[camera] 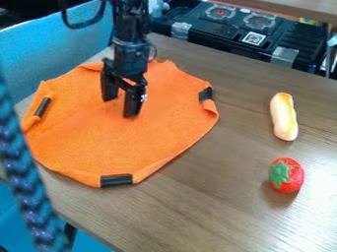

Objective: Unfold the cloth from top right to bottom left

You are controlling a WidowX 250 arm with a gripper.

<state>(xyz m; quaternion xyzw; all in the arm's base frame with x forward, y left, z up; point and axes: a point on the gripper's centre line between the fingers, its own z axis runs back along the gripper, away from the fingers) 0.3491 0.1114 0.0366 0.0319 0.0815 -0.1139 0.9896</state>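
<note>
In the camera view, the orange cloth [99, 142] lies mostly spread on the wooden table [217, 202], left of the toy strawberry [287, 175]; some edges curl inward; the gripper [120, 105] is open over it, farther back than the strawberry; unfolding looks nearly done; the next move probably calls for lifting clear without snagging.

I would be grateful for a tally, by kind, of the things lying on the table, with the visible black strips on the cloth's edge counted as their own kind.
Orange cloth: 1
Black strips: 3
Long bun: 1
Red strawberry: 1
Total: 6
</note>
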